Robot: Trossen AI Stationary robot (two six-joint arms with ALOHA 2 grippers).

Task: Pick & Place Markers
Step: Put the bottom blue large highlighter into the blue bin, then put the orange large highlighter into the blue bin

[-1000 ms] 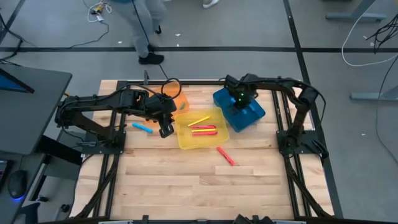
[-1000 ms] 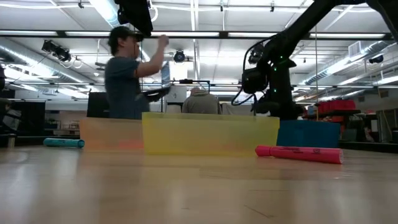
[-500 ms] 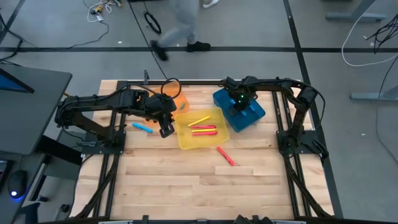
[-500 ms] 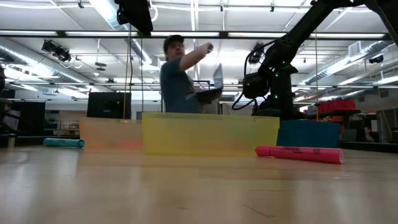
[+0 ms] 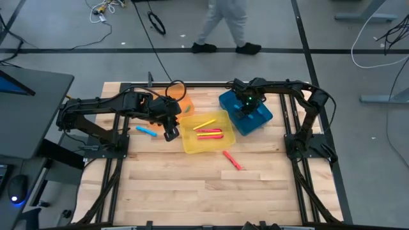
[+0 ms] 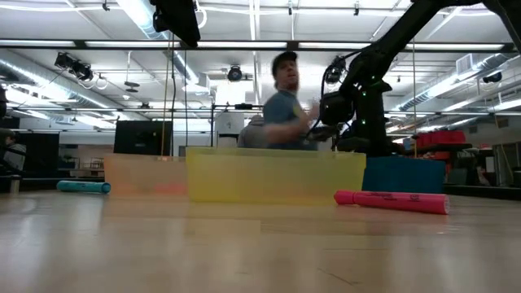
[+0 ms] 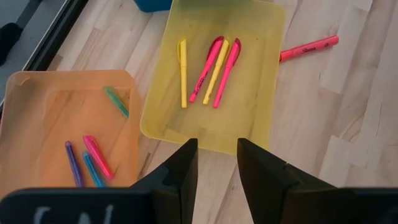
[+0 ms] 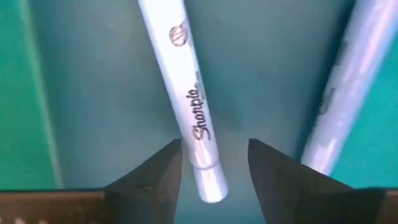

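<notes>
Blue translucent plastic bin (image 5: 246, 112) sits toward the far right corner of my pale wooden tabletop (image 5: 192, 191), with the yellow translucent bin (image 5: 206, 131) just beside it at mid-tabletop and the orange translucent bin (image 5: 184, 105) on the yellow one's far left side. A person (image 6: 285, 102) stands in the room beyond the far edge.

My right pincer (image 8: 211, 165) hangs down inside the blue bin, its fingers spread apart. A pale blue marker with black lettering (image 8: 186, 93) lies on the bin floor, its near end between the two fingers (image 8: 149, 180) with clear gaps on both sides, so it is released, not gripped. Its long axis runs forward away from the pincer, slightly slanted. A second pale marker (image 8: 342, 93) lies beside it, clear of the fingers.

My left pincer (image 7: 214, 171) waits above the near-left rim of the yellow bin, fingers parted and holding nothing. Below it, two pink markers (image 7: 217, 68) and two yellow ones (image 7: 182, 71) lie roughly parallel in the yellow bin. A red marker (image 5: 232, 160) lies on the bare tabletop near that bin, and a blue marker (image 5: 146, 130) lies toward the left edge.
</notes>
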